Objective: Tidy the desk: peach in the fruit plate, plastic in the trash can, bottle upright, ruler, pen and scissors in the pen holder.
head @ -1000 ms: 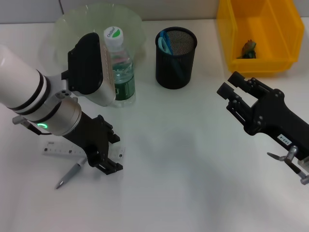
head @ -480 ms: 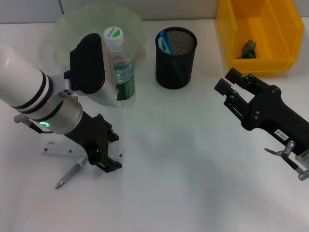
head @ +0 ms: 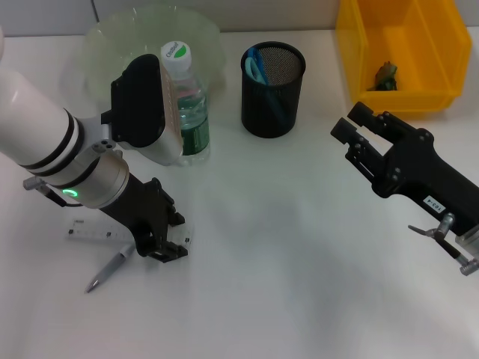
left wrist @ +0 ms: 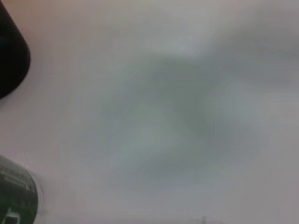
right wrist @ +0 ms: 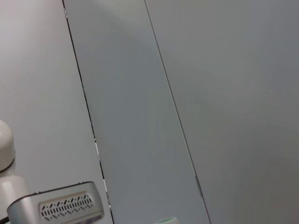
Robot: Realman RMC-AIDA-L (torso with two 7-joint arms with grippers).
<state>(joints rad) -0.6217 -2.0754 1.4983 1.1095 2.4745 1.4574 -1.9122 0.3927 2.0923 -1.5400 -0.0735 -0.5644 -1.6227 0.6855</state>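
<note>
A clear ruler (head: 88, 232) lies flat on the white desk at the left, with a grey pen (head: 110, 270) just in front of it. My left gripper (head: 166, 238) is down over the ruler's right end, open, one finger on each side of it. The water bottle (head: 183, 105) stands upright in front of the green fruit plate (head: 101, 37). The black mesh pen holder (head: 273, 90) holds blue-handled scissors (head: 256, 64). My right gripper (head: 352, 123) hovers open at the right, holding nothing. A crumpled bit of plastic (head: 386, 75) lies in the yellow trash can (head: 419, 97). The peach is out of view.
My bulky left arm (head: 45, 149) covers part of the fruit plate and the desk's left side. The left wrist view shows only blurred desk, the bottle's label (left wrist: 14, 198) and a dark rounded edge (left wrist: 11, 56). The right wrist view shows wall panels.
My left gripper has shifted slightly back and left over the ruler's end, and its fingers stand closer together. The right gripper has drifted a little towards the pen holder.
</note>
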